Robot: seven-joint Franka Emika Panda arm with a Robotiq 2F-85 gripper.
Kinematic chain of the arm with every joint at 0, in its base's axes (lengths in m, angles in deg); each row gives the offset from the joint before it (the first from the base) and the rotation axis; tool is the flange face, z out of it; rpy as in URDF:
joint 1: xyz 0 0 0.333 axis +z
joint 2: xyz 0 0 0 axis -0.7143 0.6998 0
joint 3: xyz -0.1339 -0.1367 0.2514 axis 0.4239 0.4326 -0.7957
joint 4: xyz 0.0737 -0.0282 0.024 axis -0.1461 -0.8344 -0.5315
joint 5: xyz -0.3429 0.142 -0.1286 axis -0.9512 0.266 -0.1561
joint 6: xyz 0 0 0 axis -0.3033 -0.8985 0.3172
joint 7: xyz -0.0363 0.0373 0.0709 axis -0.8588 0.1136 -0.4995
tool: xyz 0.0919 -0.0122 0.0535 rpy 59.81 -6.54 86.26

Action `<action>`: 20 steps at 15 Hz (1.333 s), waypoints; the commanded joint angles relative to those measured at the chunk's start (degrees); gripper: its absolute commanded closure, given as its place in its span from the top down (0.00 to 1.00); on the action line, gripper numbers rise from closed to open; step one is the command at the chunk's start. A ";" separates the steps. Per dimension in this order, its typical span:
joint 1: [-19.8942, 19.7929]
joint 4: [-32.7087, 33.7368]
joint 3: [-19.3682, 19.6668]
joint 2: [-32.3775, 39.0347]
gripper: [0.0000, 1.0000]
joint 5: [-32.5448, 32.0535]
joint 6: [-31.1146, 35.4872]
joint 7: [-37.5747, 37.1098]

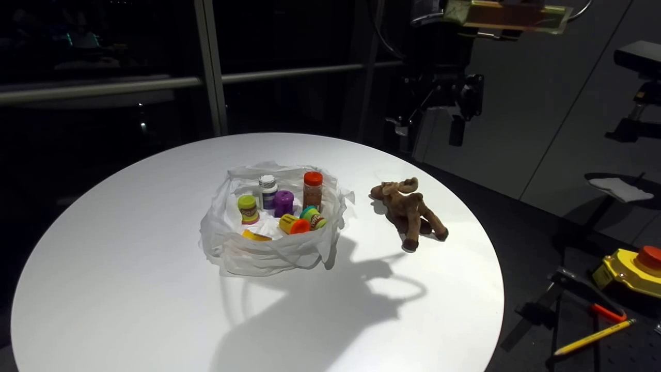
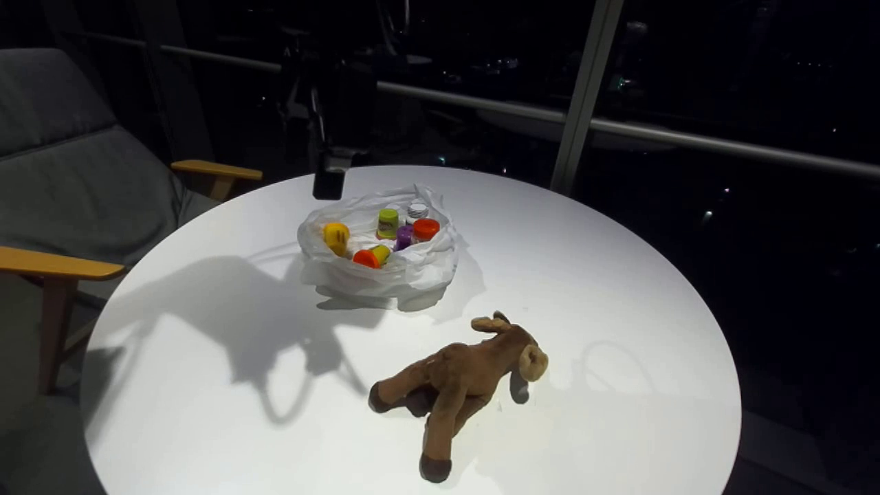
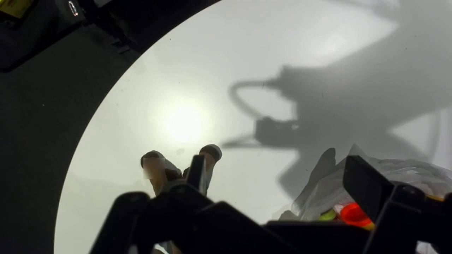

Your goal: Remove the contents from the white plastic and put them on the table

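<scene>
Gripper [image 3: 275, 173]: jaws stand wide apart
Plush animal [image 2: 471, 372]: lies on the tabletop [image 1: 129, 248], near the edge
White bag [image 1: 258, 259]: rests open, farther inward from this edge
Small toys [image 1: 283, 204]: are inside the bag

Tabletop [image 1: 129, 289]: brightly lit from above.
Arm shadow [image 3: 339, 106]: cast broadly in all 3 views.
Glare [image 3: 183, 121]: burned white in the wrist view.
Windows [image 2: 722, 69]: sunk in darkness.
Gripper [image 3: 277, 173]: reduced to a black silhouette.
Plush leg [image 3: 154, 168]: smudged by a square blur.
</scene>
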 commanded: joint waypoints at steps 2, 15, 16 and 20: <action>-0.67 -0.05 -0.47 0.01 1.00 -0.02 -0.13 0.01; -0.42 5.63 -0.71 5.48 1.00 2.02 0.71 0.08; -0.38 7.64 -0.72 7.12 1.00 2.68 0.47 -0.24; 1.33 15.69 -2.12 14.68 1.00 4.49 0.54 -1.16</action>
